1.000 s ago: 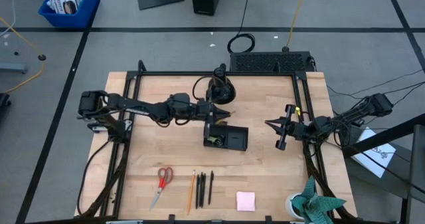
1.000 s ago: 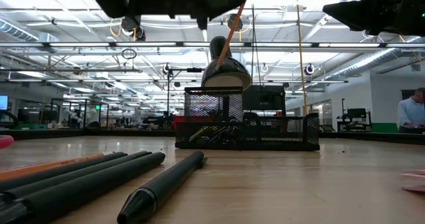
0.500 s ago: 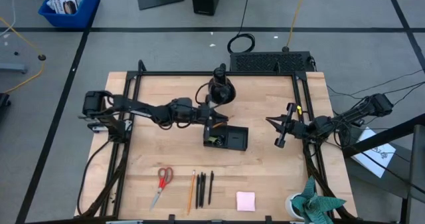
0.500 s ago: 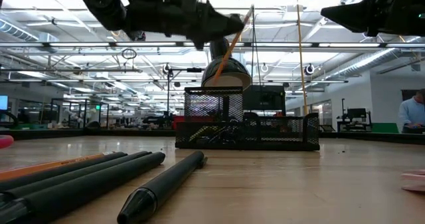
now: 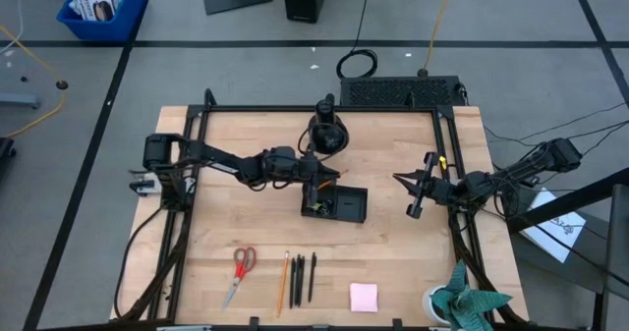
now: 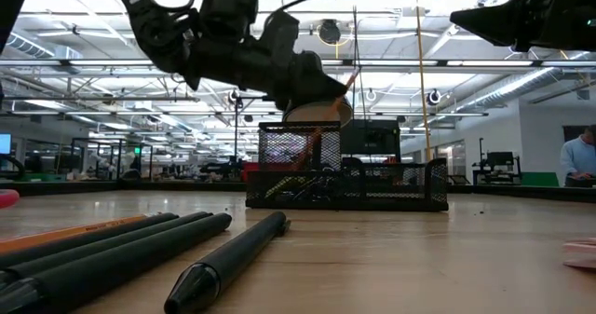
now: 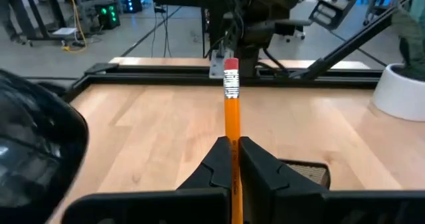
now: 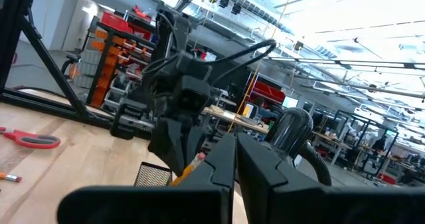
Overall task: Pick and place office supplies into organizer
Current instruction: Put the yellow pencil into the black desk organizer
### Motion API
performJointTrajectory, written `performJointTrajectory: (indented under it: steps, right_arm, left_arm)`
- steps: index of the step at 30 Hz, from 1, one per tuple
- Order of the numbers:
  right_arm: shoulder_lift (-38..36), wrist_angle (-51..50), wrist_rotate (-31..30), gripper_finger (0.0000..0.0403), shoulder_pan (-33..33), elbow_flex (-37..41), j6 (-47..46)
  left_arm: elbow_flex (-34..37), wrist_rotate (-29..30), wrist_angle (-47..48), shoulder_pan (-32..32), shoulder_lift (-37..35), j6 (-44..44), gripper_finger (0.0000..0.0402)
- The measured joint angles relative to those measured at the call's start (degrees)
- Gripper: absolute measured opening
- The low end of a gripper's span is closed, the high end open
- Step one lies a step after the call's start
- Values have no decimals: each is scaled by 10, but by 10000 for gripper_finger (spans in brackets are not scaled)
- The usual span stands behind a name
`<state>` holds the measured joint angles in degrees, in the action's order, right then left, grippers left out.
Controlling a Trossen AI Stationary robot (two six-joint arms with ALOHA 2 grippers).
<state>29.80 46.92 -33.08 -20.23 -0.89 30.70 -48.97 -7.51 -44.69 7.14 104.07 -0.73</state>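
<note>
My left gripper (image 5: 316, 174) hangs over the left end of the black mesh organizer (image 5: 349, 205), shut on an orange pencil (image 7: 231, 111). The pencil's eraser end (image 6: 352, 75) is up. Its lower part shows through the organizer's tall mesh compartment (image 6: 314, 142). Near the front edge lie red-handled scissors (image 5: 239, 268), another orange pencil (image 5: 282, 284), three black pens (image 5: 303, 278) and a pink sticky-note pad (image 5: 364, 297). My right gripper (image 5: 397, 181) waits shut above the table's right side. My left gripper pinches the pencil's shaft (image 7: 232, 143) between its two fingers, above the middle. The fingers come nearly level from the table's left and lie across the pencil. The pencil stands steeply tilted, eraser end (image 7: 230, 68) up and toward the right, lower end inside the tall mesh compartment (image 6: 298, 156).
A round black dome-shaped stand (image 5: 326, 135) sits just behind the organizer, close to my left gripper. A white pot with a green plant (image 5: 462, 302) stands at the front right corner. Bare wood lies between the organizer and the supplies at the front.
My left gripper has come down toward the organizer with the pencil, still shut on it. The pencil's lower end has sunk into the tall mesh compartment, and the pencil stays tilted with its eraser up.
</note>
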Motion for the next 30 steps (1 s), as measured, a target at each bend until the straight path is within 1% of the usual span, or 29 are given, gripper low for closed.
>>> performJointTrajectory:
  steps: [3, 5, 10, 13, 17, 20, 30]
  right_arm:
    - [0, 0, 0, 9, 0, 0, 0]
    - [0, 0, 0, 9, 0, 0, 0]
    - [0, 0, 0, 9, 0, 0, 0]
    - [0, 0, 0, 9, 0, 0, 0]
    - [0, 0, 0, 9, 0, 0, 0]
    - [0, 0, 0, 9, 0, 0, 0]
    - [0, 0, 0, 9, 0, 0, 0]
  left_arm:
    - [0, 0, 4, 0, 9, 0, 24]
    - [0, 0, 4, 0, 12, 1, 24]
    - [0, 0, 17, 0, 14, 4, 8]
    - [0, 0, 25, 0, 14, 8, 5]
    - [0, 15, 33, 0, 14, 7, 19]
    - [0, 16, 39, 0, 14, 7, 28]
    - [0, 16, 43, -1, 14, 34, 32]
